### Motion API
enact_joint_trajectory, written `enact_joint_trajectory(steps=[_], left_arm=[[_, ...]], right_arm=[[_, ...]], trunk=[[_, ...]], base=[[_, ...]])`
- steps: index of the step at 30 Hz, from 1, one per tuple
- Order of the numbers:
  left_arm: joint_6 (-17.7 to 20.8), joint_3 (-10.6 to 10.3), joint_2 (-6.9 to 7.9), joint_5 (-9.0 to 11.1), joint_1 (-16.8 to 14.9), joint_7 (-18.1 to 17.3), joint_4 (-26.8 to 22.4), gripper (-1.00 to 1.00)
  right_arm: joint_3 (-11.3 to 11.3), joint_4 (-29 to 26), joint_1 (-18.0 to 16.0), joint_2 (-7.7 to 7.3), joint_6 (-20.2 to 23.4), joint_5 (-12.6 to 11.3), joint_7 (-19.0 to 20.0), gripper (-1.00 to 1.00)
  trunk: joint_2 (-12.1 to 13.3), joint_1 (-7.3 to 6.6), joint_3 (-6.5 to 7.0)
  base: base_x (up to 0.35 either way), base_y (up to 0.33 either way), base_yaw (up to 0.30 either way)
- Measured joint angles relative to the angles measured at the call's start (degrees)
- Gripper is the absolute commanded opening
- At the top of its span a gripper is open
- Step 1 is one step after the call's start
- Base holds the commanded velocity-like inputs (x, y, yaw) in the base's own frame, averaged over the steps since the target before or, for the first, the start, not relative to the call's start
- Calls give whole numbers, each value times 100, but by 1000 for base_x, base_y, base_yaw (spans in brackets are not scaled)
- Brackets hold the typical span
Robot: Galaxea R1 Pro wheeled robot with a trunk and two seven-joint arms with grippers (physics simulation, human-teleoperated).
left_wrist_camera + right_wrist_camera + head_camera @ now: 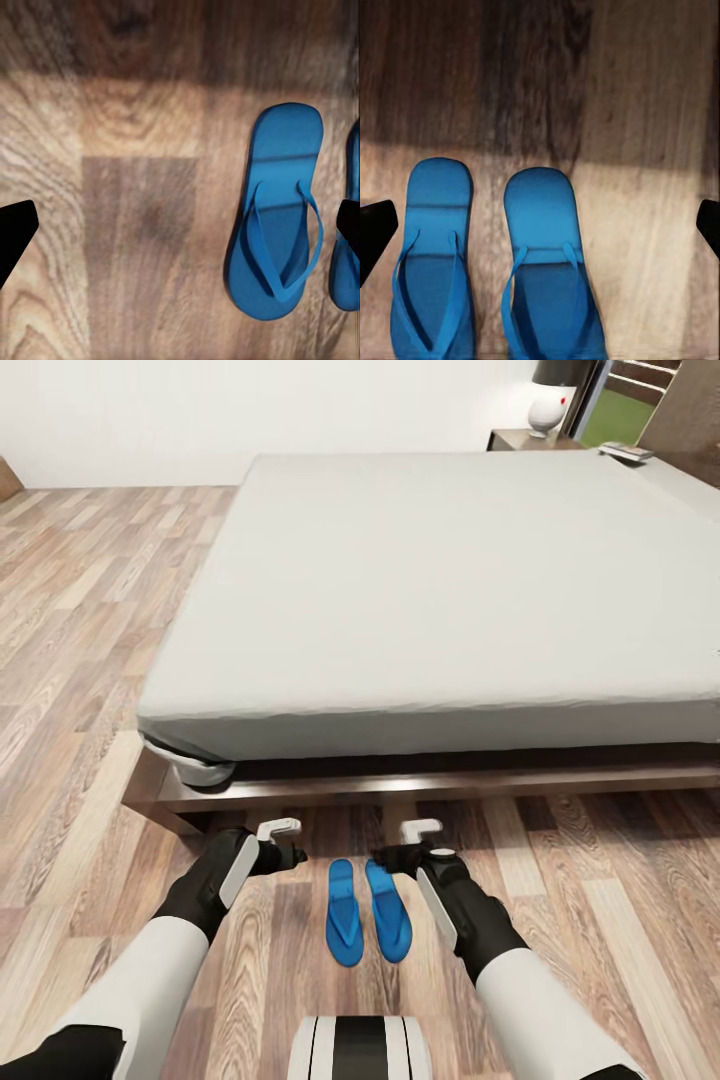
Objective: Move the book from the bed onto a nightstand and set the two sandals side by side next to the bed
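**Kid:** Where are the two sandals [366,911]?

**Me:** They lie flat on the wood floor [80,660], side by side and almost touching. They sit near the foot of the bed [430,590], at about 6 o'clock from it. Their heels point at the bed frame. In my right wrist view I see both of them close up, the left sandal [435,255] and the right sandal [547,262].

**Kid:** What are your hands doing?

**Me:** My left jaws [280,843] hang over the floor at 9 o'clock from the sandals. They are spread wide and hold nothing. My right jaws [412,843] hang over the heel end of the right sandal. They are spread wide too, and they hold nothing. Neither one touches a sandal.

**Kid:** And the book?

**Me:** The book [627,453] lies far off at 1 o'clock, on the top corner of the bed near the headboard [690,420]. It is too small for me to see its cover well.

**Kid:** Is there a nightstand?

**Me:** Yes. The nightstand [520,440] stands past the bed at 1 o'clock, with a white round lamp [547,408] on it.
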Motion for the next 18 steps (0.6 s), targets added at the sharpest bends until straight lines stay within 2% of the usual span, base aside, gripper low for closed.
enact_joint_trajectory(steps=[1, 2, 3, 18], left_arm=[[-1, -3, -8, 0, 0, -1, 0, 100], [-1, -5, -18, 13, 1, -2, -20, 100], [-4, -3, -17, 14, 1, -3, -20, 100], [3, -17, -40, -7, 1, -9, -10, 100]], right_arm=[[2, 0, 35, -56, -8, 14, 3, 100], [-10, -47, 97, -278, -17, 44, 18, 100], [-9, -46, 100, -302, -20, 31, 20, 100], [7, -5, 102, -318, -24, 34, 21, 100]], trunk=[[1, -3, 22], [3, -5, 44], [4, -8, 67], [24, -46, 399]], base=[[0, 0, 45], [0, 0, 81], [0, 0, 114], [0, 0, 211]])
